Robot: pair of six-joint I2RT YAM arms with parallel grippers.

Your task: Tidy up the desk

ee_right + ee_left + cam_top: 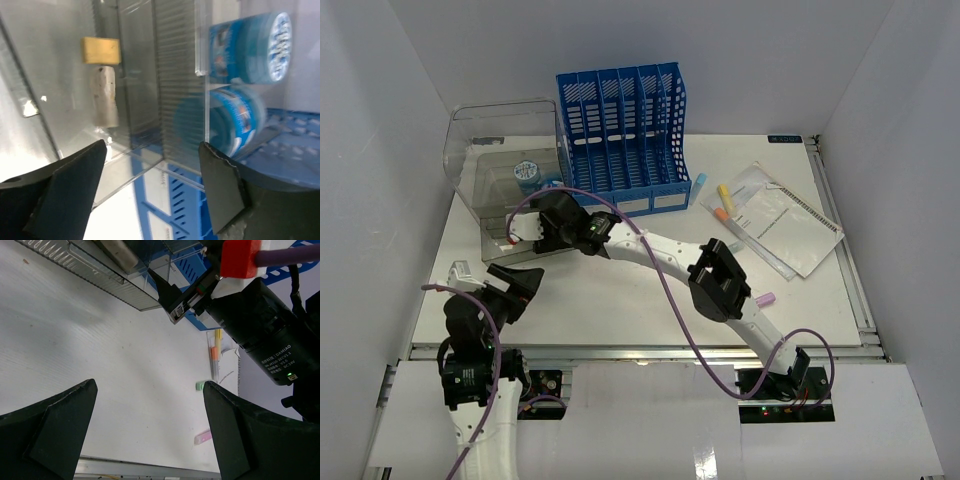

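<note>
Desk (pixel 620 300) beneath left claw

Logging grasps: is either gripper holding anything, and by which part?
Nothing is held. The left gripper is open above the desk; the right gripper is open at the clear box.

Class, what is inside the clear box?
A blue round tub, a white stick and a yellow block show through the clear box. In the top view the right arm covers its front.
</note>
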